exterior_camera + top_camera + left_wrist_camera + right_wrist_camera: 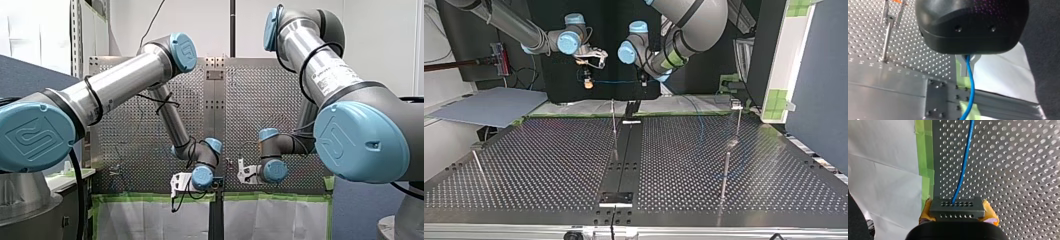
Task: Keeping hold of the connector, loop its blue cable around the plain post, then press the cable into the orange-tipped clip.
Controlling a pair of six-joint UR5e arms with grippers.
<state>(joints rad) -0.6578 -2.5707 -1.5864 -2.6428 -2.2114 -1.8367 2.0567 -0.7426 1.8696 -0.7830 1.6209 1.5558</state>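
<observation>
R gripper [958, 215] holds connector [957, 207] (L gripper [968, 59] pinches cable [971, 80]).

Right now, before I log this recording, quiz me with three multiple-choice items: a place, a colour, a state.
1. The connector sits: A) between my right jaws; B) flat on the table; C) in the clip.
2. The cable is: A) orange; B) blue; C) green.
3. My left jaws are: A) open and empty; B) shut on the connector; C) shut on the cable.
Answers: 1 A, yellow pads flank it in the right wrist view; 2 B, blue in both wrist views; 3 C, metal fingers pinch it in the left wrist view.
</observation>
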